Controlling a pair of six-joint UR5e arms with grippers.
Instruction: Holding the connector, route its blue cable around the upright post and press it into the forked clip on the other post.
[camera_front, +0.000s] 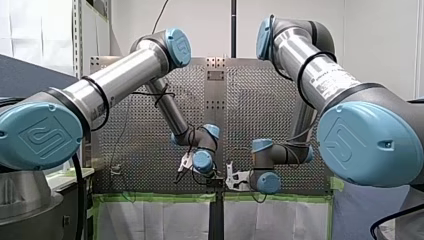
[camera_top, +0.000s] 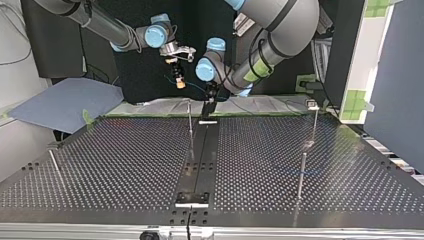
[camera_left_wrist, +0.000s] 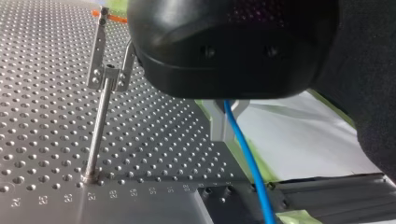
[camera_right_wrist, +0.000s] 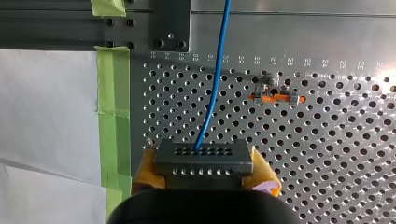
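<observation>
Routing looks barely begun: near the table's (camera_top: 125, 165) edge, the clip post (camera_left_wrist: 99, 133) carries no cable. Your right claw (camera_right_wrist: 204, 164) pinches the connector (camera_right_wrist: 203, 154) above the table between yellow pads, long axis spanning pad to pad, holed face pointing away from the claw. Its cable (camera_right_wrist: 212, 98) leaves that face straight and passes your left claw (camera_left_wrist: 223, 125), whose grip I cannot tell. Next, lead the cable round a post, then down into the clip (camera_left_wrist: 110, 74).
</observation>
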